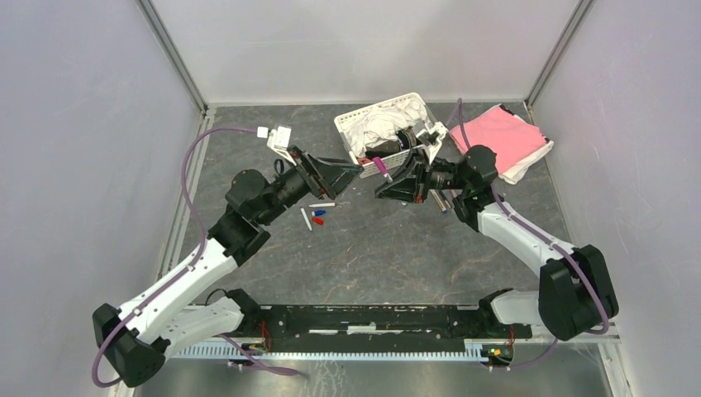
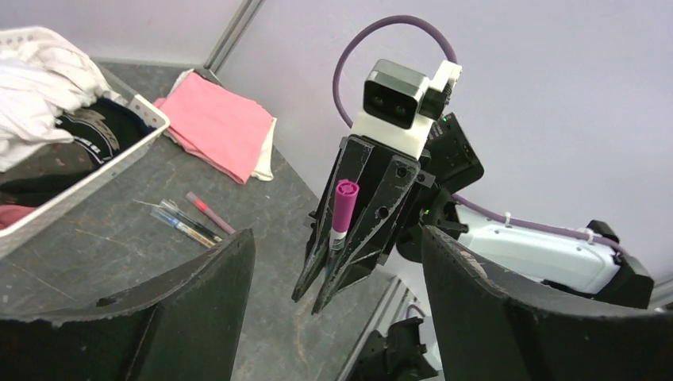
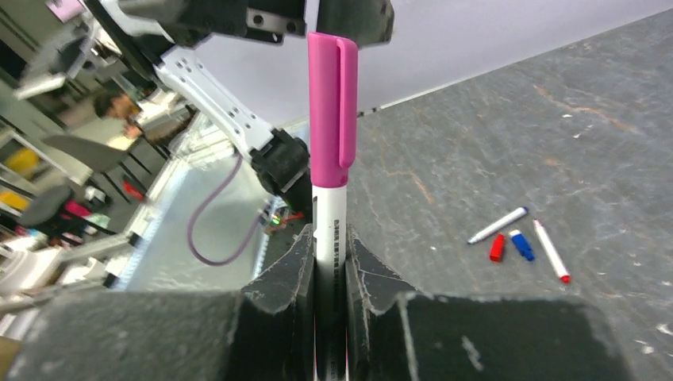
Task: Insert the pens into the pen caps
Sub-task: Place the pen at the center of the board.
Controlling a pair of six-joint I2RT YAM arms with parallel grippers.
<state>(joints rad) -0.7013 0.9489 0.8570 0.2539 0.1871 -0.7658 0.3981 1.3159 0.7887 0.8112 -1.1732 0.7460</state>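
Magenta-capped pen (image 3: 329,190) clamped in R gripper (image 3: 329,248); L gripper (image 2: 333,235) jaws spread wide.

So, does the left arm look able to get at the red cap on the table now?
Probably yes. The left gripper is open and empty, and the red cap lies uncovered just beside that arm. The blue cap and two loose pens sit close to it.

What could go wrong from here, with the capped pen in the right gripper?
The cap may sit only partway on the pen; I cannot tell. It could drop at set-down.
The open left gripper is close to the right gripper's pen; a skewed retreat could knock it.
The red cap and blue cap lie beside loose pens, easily nudged.
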